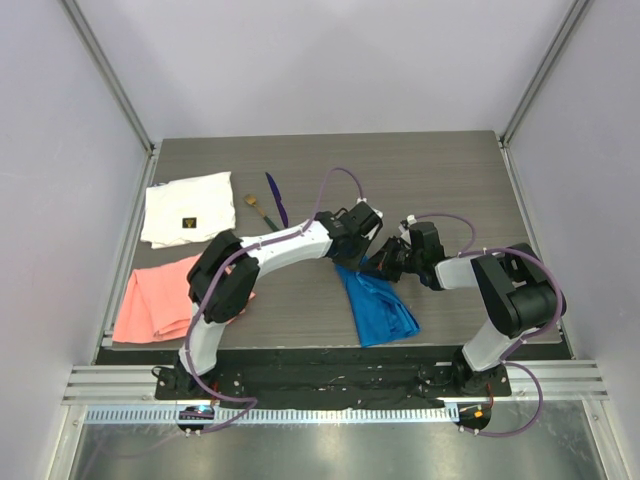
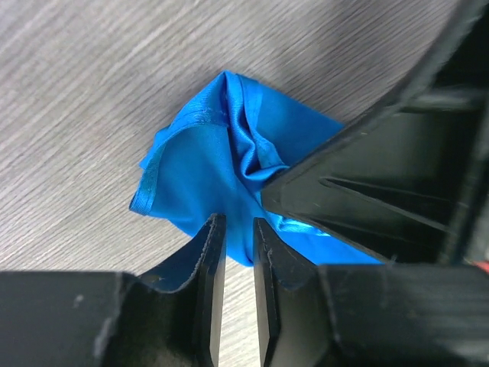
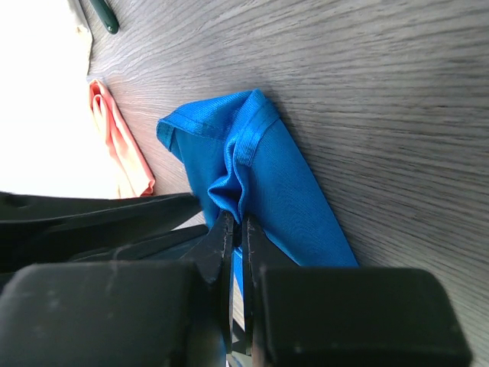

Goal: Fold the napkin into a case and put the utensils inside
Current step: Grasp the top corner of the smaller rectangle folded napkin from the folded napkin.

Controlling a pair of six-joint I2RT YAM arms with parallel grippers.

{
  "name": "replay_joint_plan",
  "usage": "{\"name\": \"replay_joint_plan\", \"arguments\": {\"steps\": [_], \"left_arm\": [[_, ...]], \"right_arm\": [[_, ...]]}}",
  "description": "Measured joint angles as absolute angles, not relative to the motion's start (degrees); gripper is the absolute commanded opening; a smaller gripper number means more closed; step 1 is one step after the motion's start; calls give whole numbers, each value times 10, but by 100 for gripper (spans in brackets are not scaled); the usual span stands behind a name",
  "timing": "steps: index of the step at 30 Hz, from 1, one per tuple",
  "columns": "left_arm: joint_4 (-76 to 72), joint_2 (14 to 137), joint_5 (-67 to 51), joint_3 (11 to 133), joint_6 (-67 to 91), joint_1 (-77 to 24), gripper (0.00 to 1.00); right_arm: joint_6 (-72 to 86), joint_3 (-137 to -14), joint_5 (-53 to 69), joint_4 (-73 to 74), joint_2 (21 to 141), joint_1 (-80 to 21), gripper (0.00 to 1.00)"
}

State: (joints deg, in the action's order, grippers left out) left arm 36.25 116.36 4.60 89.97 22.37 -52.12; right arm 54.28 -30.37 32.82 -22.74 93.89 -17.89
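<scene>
Napkin: bright blue, folded to a long narrow strip, on the table right of centre. It runs from the two gripper tips down toward the near edge, between the arm bases.

Right gripper: jaws closed tight on a raised fold at the strip's far end. The right wrist view shows this pinch best, with the hemmed corner puckered just past the tips. The top view hides the contact under both wrists.

Left gripper: jaws a narrow slit apart, holding nothing. Blue cloth lies flat under the tips and bare wood shows lower in the gap. The left wrist view also shows the right gripper's black finger coming in from the right, its tip at the bunched ridge of cloth. The two grippers are just beside each other over the same end.

Utensils, whole in the top view only: purple utensil and green-handled utensil lie side by side, well apart from the napkin, left of centre toward the far side. The right wrist view catches just a dark green tip at its top edge.

White cloth: far left, carrying a small dark label with a yellowish mark, too small to read. Pink cloth: folded, just nearer than the white one, partly under the left arm. No other writing visible.
</scene>
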Motion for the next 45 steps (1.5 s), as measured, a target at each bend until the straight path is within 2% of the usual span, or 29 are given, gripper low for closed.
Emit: {"name": "replay_joint_plan", "arguments": {"steps": [7,11,14,15,20,45], "left_arm": [[373,1186,74,905,218,-528,31],[375,1193,82,914,216,-528,30],[376,1196,86,918,215,-528,21],[376,1198,88,919,214,-528,14],[376,1205,91,924,207,-528,0],[322,1145,42,875,260,-527,0]], "right_arm": [[545,-304,332,-231,939,-179,1],[545,-304,332,-232,939,-179,1],[546,-304,332,-232,939,-179,1],[546,-304,332,-233,939,-179,1],[546,-304,332,-234,939,-179,1],[588,-304,347,-238,941,-179,1]]}}
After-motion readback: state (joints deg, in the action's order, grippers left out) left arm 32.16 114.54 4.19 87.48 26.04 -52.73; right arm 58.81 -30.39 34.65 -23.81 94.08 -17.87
